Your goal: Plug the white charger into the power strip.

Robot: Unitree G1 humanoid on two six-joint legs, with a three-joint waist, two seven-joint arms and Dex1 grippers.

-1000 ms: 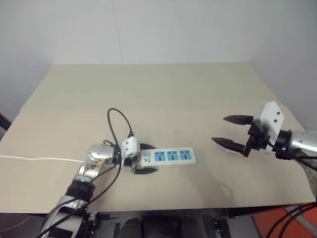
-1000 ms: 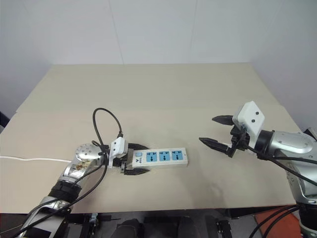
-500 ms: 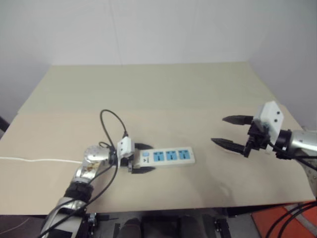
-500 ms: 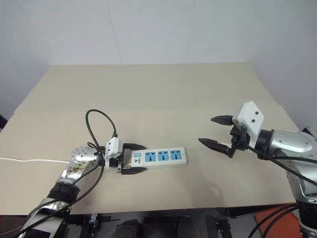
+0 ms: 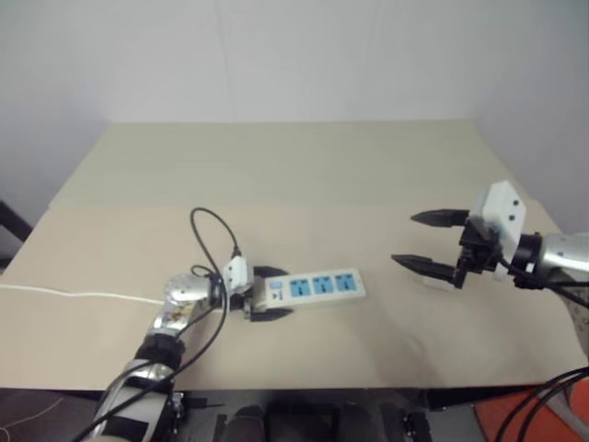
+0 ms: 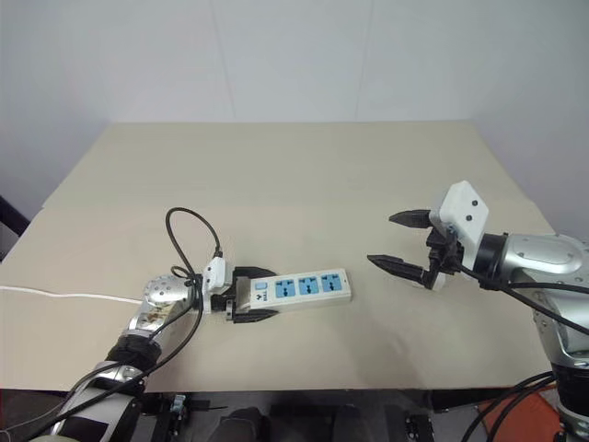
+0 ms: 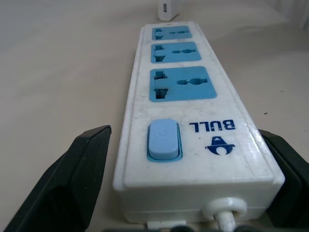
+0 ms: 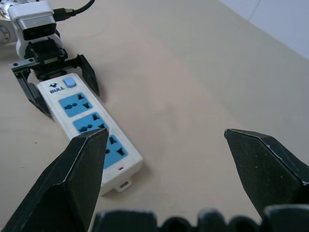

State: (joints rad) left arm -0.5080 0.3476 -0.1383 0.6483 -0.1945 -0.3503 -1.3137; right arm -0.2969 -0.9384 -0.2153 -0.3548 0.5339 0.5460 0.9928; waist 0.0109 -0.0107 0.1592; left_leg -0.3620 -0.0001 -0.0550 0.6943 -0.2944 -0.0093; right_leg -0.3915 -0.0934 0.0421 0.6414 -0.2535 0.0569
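Note:
The power strip (image 5: 313, 286) lies flat near the table's front, its three blue sockets facing up and its switch end toward my left arm. My left gripper (image 5: 271, 295) is open, one black finger on each side of that switch end; the left wrist view shows a gap beside the strip (image 7: 181, 111). The white charger (image 7: 169, 9) stands on the table beyond the strip's far end, a small white block (image 6: 440, 280) partly hidden under my right gripper. My right gripper (image 6: 380, 239) hovers open and empty above the table, right of the strip, pointing toward it (image 8: 87, 123).
The strip's thin white cord (image 5: 74, 296) runs left across the beige table (image 5: 294, 175) and off its left edge. A black cable loop (image 5: 213, 235) arches over my left wrist. The table's front edge is close below the strip. A white wall stands behind.
The whole picture has shifted a little, so the camera moved. My left wrist tipped down slightly, still astride the strip's switch end. The right gripper has stayed put.

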